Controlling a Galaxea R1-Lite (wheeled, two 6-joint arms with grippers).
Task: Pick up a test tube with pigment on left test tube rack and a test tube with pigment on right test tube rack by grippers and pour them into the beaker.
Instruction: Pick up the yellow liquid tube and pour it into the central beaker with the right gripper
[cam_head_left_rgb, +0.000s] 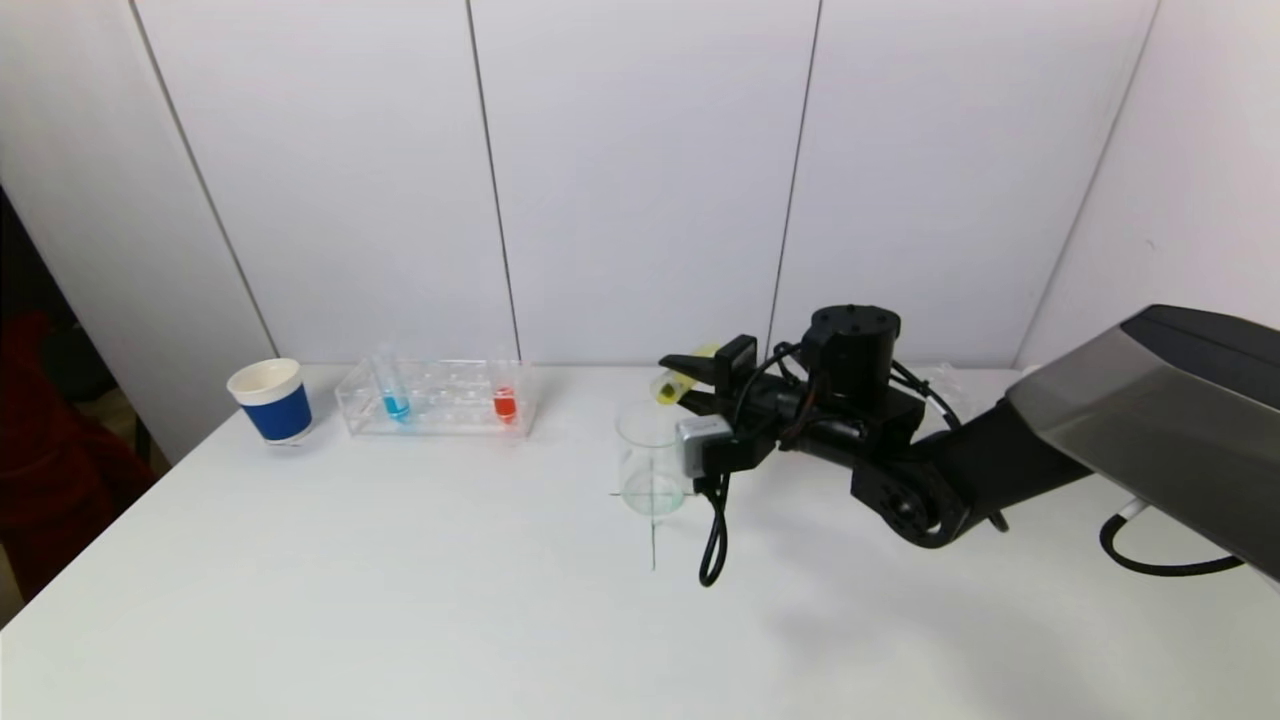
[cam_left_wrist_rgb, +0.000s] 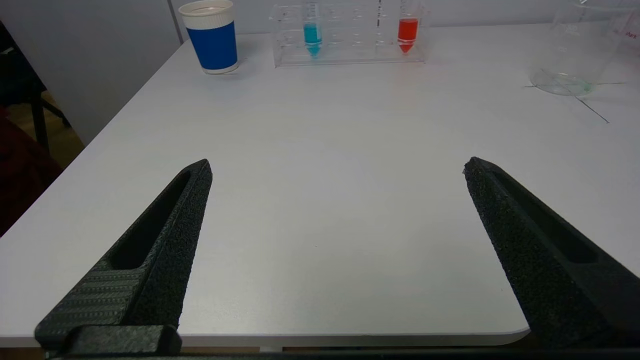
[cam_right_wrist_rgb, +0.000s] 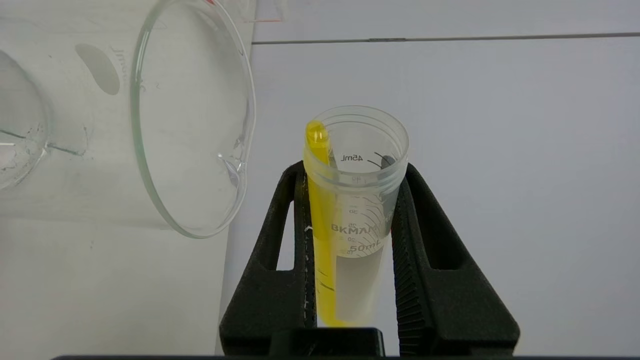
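Over the beaker (cam_head_left_rgb: 652, 466) near table centre, the right gripper (cam_head_left_rgb: 690, 385) is clamping the yellow tube (cam_head_left_rgb: 672, 385) between both fingers (cam_right_wrist_rgb: 280, 250), tipped nearly on its side with the mouth aimed at the beaker rim. In the right wrist view the yellow liquid is running as a band along the low side of the tube (cam_right_wrist_rgb: 350, 210) and is reaching the lip; the mouth looks over the beaker (cam_right_wrist_rgb: 192, 115) rim, and no yellow is visible in the beaker. My read: the pour is just starting. To do it well: be keeping the mouth inside the rim while adding tilt, then be rolling the wrist slowly so the stream is dropping in, not down the outer glass. Be keeping the tube lip clear of the glass, since the beaker looks light and could slide. Main risk is spilling on the table (cam_head_left_rgb: 400, 600). The left gripper (cam_left_wrist_rgb: 337, 170) is hanging wide open and empty at the near table edge, idle. The left rack (cam_head_left_rgb: 435, 400) is holding a blue tube (cam_head_left_rgb: 392, 392) and a red tube (cam_head_left_rgb: 505, 398), both upright, one due next. A blue cup (cam_head_left_rgb: 270, 400) is standing beside that rack, not in play.
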